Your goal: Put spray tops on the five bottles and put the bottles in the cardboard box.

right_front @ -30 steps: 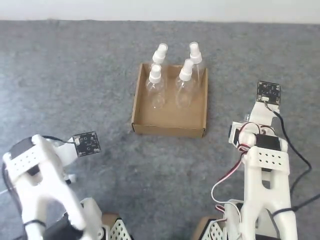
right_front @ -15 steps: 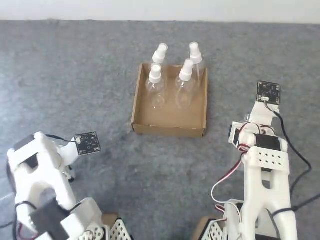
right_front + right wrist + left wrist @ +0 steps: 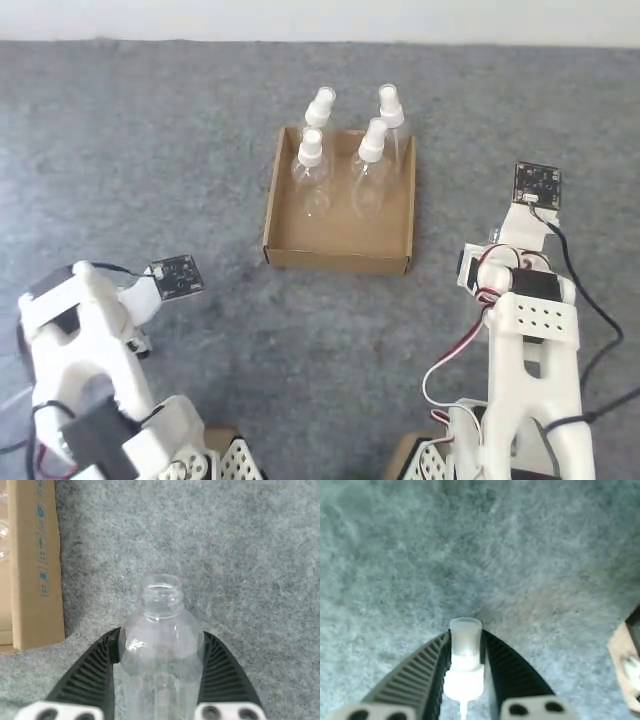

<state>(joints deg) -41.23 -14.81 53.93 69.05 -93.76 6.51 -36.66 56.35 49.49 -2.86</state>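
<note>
The left end effector (image 3: 465, 636) is clamped on a spray top (image 3: 465, 655). The right end effector (image 3: 161, 636) grips the uncapped bottle (image 3: 160, 625) near the cardboard box (image 3: 37, 565), its open neck pointing away along the fingers. The top likely has to travel rightward across the table (image 3: 150, 150) to reach it.

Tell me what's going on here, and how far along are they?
The left gripper holds a spray top above the grey table, off to one side of the cardboard box. The right gripper grips an open bottle with no top on it, beside the box. Four topped bottles stand at the box's far end, so this looks like the fifth one, not yet capped.
</note>
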